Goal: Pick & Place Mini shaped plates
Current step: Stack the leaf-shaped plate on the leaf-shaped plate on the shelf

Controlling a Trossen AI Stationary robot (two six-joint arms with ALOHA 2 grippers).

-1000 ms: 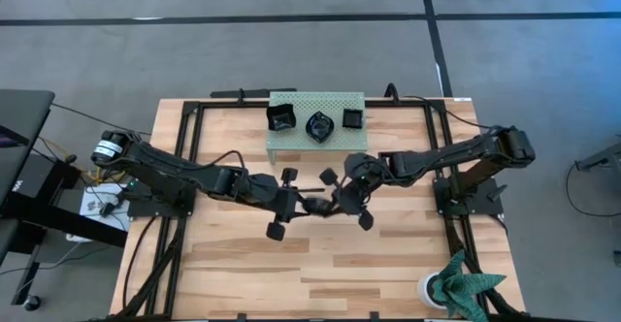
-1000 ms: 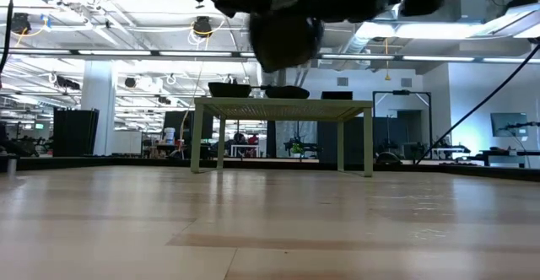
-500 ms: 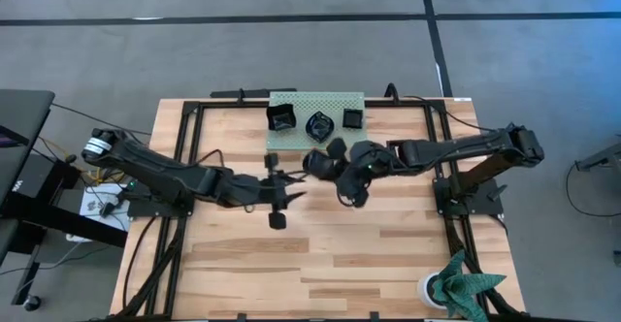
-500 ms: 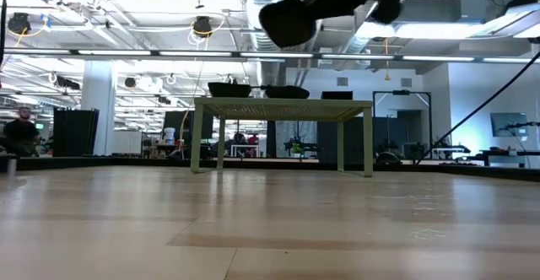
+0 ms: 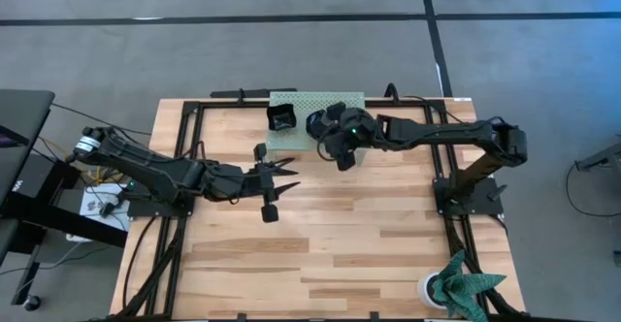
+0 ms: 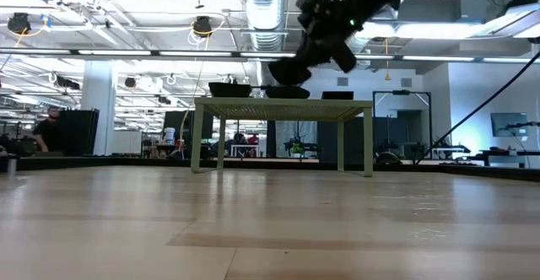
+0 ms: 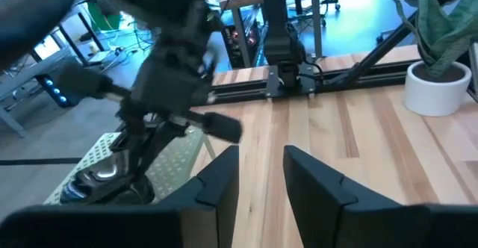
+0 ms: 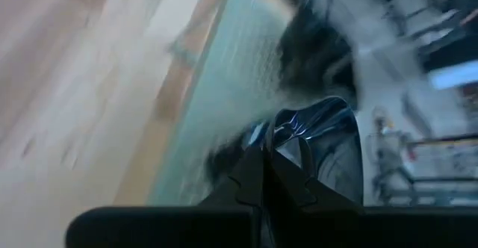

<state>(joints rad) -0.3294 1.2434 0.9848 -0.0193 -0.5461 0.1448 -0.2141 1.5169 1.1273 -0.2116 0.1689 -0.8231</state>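
My right gripper [image 5: 325, 128] reaches over the pale green perforated rack [image 5: 291, 101] at the table's far side, shut on a glossy black mini shaped plate [image 6: 287, 71]. That plate hangs just above the rack top. In the high view I cannot tell it from the round plate under it. A squarish black plate [image 5: 281, 118] rests on the rack's left part. My left gripper [image 5: 289, 175] stands open and holds nothing, left of the table's middle, its fingers [image 7: 224, 184] pointing toward the right side. My right gripper pinches the plate's rim [image 8: 293, 140] between its two shut fingers. The fingers slant down from the table's right toward the rack. The plate [image 8: 321, 128] is lifted clear and tilted, hanging below the fingertips [image 6: 308, 56] over the rack top.
A second black plate [image 6: 229, 88] shows on the rack in the low view. A plant in a white pot [image 5: 456, 283] stands at the near right corner. Black frame rails [image 5: 184, 167] run along the table's sides. Bare wood lies in front of the rack.
My right gripper has carried the plate from the table's middle toward the far edge, over the rack, turning as it went. My left gripper has drawn away from the plate toward the table's left and risen.
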